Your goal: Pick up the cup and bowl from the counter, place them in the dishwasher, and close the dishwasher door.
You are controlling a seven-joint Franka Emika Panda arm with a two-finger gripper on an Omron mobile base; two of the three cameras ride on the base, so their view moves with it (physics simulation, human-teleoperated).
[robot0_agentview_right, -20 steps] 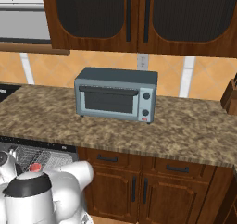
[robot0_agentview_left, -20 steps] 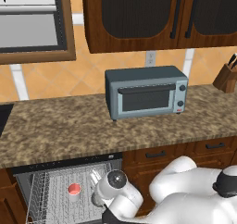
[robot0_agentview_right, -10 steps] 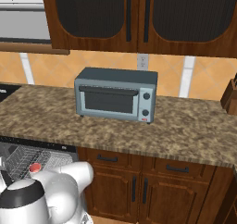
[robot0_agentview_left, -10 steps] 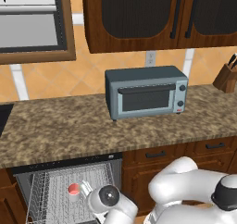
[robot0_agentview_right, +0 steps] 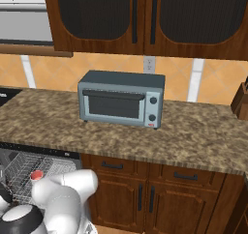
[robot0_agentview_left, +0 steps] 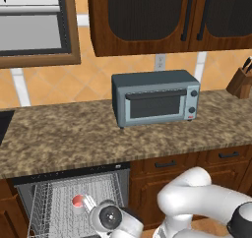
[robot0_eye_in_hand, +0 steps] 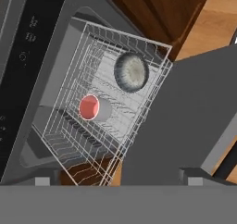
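In the hand view I look down into the open dishwasher [robot0_eye_in_hand: 51,65]. The white cup [robot0_eye_in_hand: 94,108] stands upright in the silver wire rack [robot0_eye_in_hand: 69,126], its pinkish-red inside facing me. The dark grey bowl [robot0_eye_in_hand: 132,71] rests tilted in the rack a little beyond the cup. The dishwasher door [robot0_eye_in_hand: 185,121] hangs open beside the rack. My gripper [robot0_eye_in_hand: 118,177] hovers above the door's edge, open, with nothing between its fingertips [robot0_eye_in_hand: 46,179]. From the base views the cup [robot0_agentview_left: 78,201] [robot0_agentview_right: 36,175] shows in the rack under the counter [robot0_agentview_left: 98,133].
A blue-grey toaster oven [robot0_agentview_left: 155,98] stands on the counter [robot0_agentview_right: 193,136], with a knife block [robot0_agentview_left: 241,82] at the far right. Dark wood drawers and cabinet doors [robot0_agentview_right: 145,199] flank the dishwasher. Wooden floor [robot0_eye_in_hand: 217,24] lies past the door.
My arm has sunk lower and moved closer to the cup. The cup, once fully in sight in the left base view, is now partly behind my gripper there. The gripper stays open.
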